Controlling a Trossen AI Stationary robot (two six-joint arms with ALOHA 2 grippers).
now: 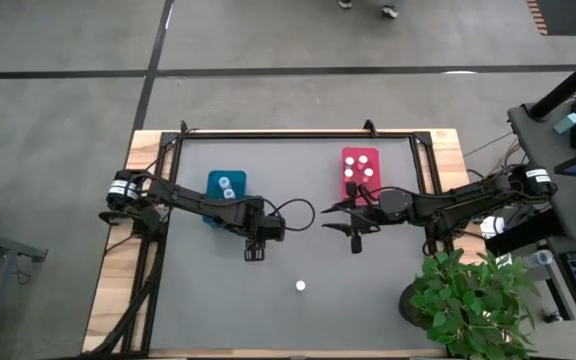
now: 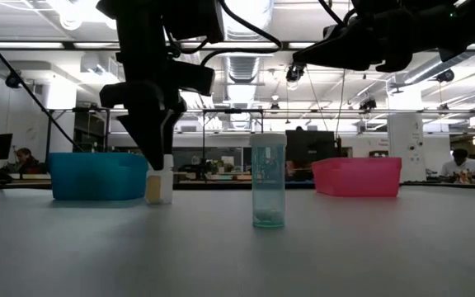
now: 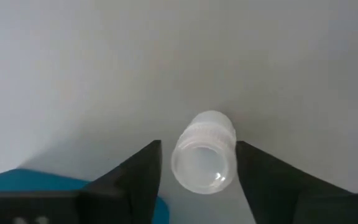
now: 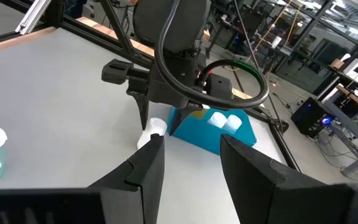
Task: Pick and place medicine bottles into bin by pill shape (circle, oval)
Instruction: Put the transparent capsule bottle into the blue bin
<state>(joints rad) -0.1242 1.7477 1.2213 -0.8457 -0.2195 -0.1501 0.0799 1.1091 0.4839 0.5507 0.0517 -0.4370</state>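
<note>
My left gripper (image 3: pixel 197 168) is open and points down over a small upright bottle with a white cap (image 3: pixel 204 152). Its fingers stand on either side of the cap, and a gap shows at one finger. In the low view this bottle (image 2: pixel 159 181) is whitish with a tan patch and stands on the table under the gripper (image 2: pixel 157 157). A pale bluish bottle (image 2: pixel 268 180) stands alone near the table's middle; it also shows in the high view (image 1: pixel 301 286). My right gripper (image 4: pixel 191 168) is open and empty, above the table near the red bin (image 1: pixel 360 172).
A teal bin (image 1: pixel 226 188) at the far left holds two bottles. A red bin at the far right holds several. A potted plant (image 1: pixel 468 300) stands at the table's near right corner. The grey table top (image 1: pixel 218 310) is bare toward the near edge.
</note>
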